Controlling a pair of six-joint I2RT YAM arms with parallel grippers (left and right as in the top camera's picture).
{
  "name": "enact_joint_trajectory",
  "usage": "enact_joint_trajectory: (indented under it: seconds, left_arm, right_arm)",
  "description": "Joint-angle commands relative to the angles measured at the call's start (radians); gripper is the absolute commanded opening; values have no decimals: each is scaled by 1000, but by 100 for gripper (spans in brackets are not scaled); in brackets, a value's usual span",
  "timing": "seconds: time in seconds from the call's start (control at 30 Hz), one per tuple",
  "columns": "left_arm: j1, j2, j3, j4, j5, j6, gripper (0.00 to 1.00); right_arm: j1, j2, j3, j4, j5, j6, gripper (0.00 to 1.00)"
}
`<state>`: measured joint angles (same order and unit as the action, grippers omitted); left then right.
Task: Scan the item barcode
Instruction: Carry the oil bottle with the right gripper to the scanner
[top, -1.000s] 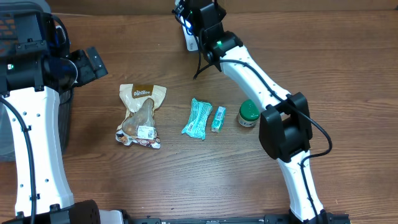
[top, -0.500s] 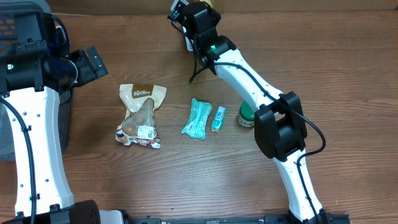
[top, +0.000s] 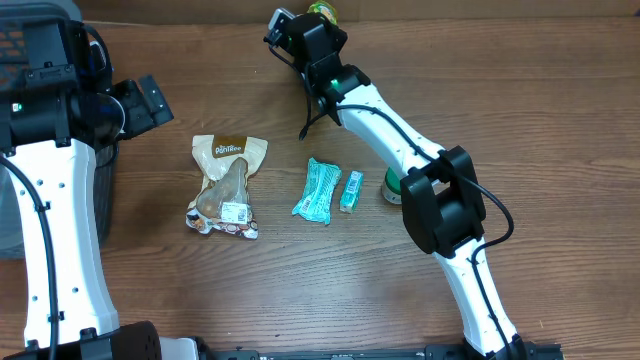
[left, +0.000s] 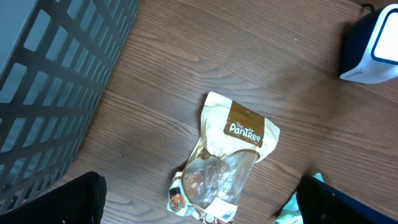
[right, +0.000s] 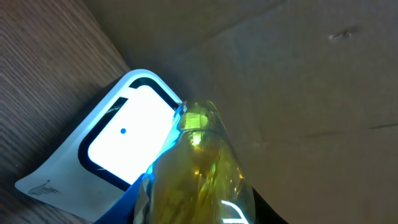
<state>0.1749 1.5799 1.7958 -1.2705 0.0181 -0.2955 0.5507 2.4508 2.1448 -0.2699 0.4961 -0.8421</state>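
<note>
My right gripper is at the far edge of the table, shut on the item, a shiny yellow-green wrapped thing. The item is held close in front of the scanner, a white and dark blue box with a lit white window. Blue light from the scanner falls on the item's left side. No barcode shows. My left gripper hangs open over the table's left side, its dark fingers wide apart above a tan snack pouch. In the left wrist view the scanner sits at the top right.
The tan pouch, a teal packet, a small teal box and a green-lidded jar lie mid-table. A grey slatted basket stands at the left. A cardboard wall rises behind the scanner.
My right arm has come down a little, carrying the item lower in front of the scanner's face. The left arm and the things on the table have not moved.
</note>
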Motion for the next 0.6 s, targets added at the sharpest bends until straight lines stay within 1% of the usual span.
enact_joint_trajectory:
  seconds: [0.0,0.07,0.1,0.2,0.27,0.3,0.43,0.47,0.57]
  left_arm:
    - [2,2,6,0,0,11,100]
    - [2,2,6,-1,0,11,100]
    - [2,2,6,0,0,11,100]
    - [2,2,6,0,0,11,99]
    - [2,2,6,0,0,11,100]
    - [2,2,6,-1,0,11,100]
    - [2,2,6,0,0,11,99]
    - [2,2,6,0,0,11,100]
    - [2,2,6,0,0,11,100]
  right_arm:
    - [6,-2,21,-1,-23,3,6]
    - [7,-3,21,-1,-22,3,7]
    - [7,-3,21,-1,-20,3,9]
    - [8,-3,21,0,-2,3,9]
    - [8,-4,21,5,1,8,6]
    - [8,-5,22,9,1,24,4]
    - [7,-42,23,15,1,141,4]
    - [4,-68,23,14,1,193,4]
    - [-4,-121,23,6,2,253,4]
